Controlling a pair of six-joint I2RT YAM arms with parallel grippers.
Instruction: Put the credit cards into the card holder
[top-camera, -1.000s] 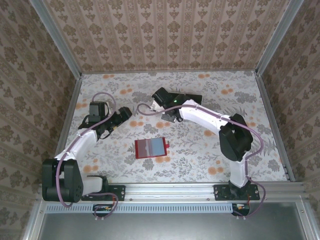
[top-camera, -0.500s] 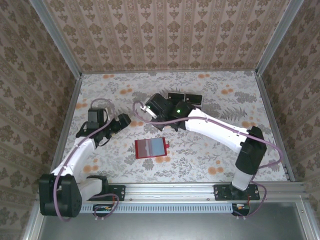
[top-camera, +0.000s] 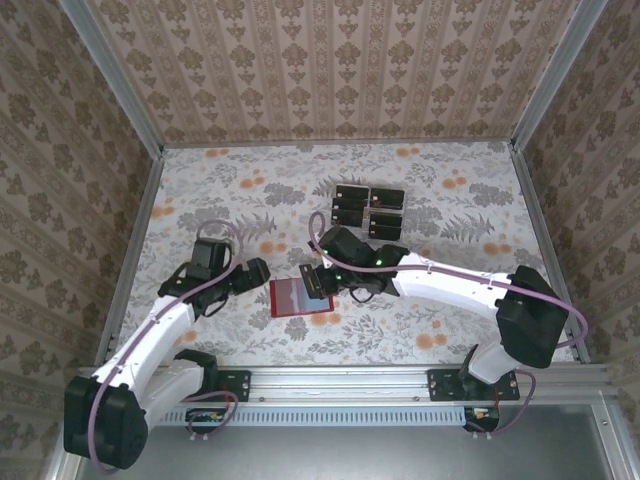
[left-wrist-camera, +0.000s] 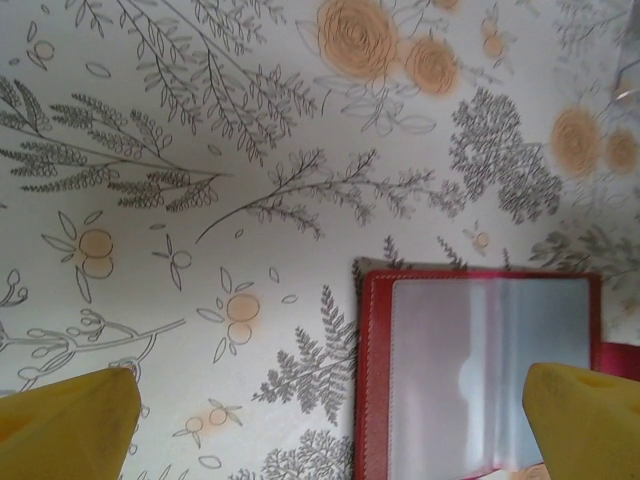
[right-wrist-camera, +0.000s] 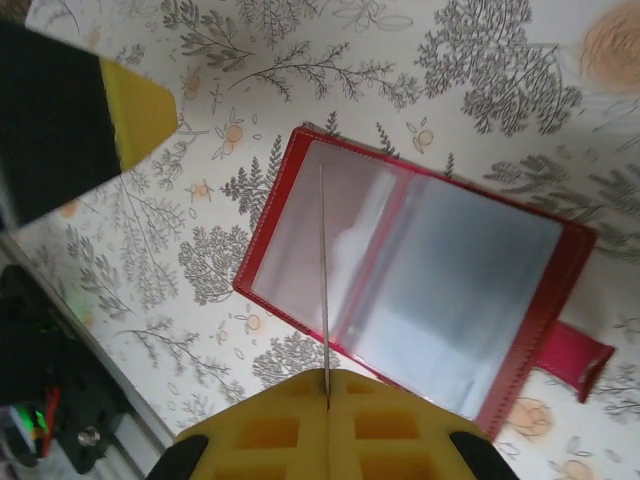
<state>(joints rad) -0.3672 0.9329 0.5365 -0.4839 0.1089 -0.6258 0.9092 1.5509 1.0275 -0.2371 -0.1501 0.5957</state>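
Edgewise above the card holder (right-wrist-camera: 440, 270), right gripper (right-wrist-camera: 328, 392) clamps a card (right-wrist-camera: 323, 280); left gripper (left-wrist-camera: 328, 415) gapes over its edge.

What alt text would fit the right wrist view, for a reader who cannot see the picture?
The right claw is shut on one credit card, seen edge-on as a thin line above the open red card holder. The holder lies flat on the flower-patterned table, pockets facing up, with its snap tab at the lower right.
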